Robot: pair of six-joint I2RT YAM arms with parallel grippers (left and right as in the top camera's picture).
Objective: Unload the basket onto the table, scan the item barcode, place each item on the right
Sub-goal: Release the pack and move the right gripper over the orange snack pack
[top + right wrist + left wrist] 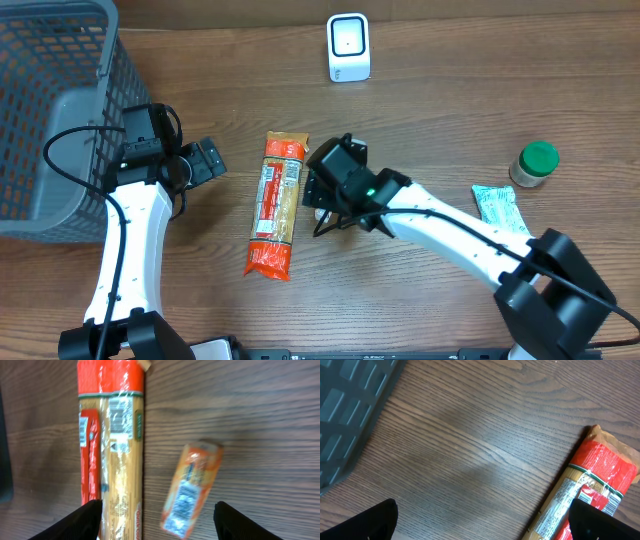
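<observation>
Jaws of right end effector (157,505) spread, straddling small orange packet (192,490) at worktop (450,100) centre, not touching it; packet just beside pasta pack (112,450). Left end effector (482,505) spread wide, empty, between basket (50,110) and pasta pack.

On the brown wooden tabletop (450,110), the grey plastic mesh basket (40,100) sits at the rear left and the small white boxy scanner (348,47) at rear centre. The long red-and-yellow plastic spaghetti packet (277,205) lies mid-table. The small orange sachet (192,489) lies just right of it, not touching. Far right stands the green-lidded jar (535,165), with the pale flat pouch (497,207) just in front of it.
</observation>
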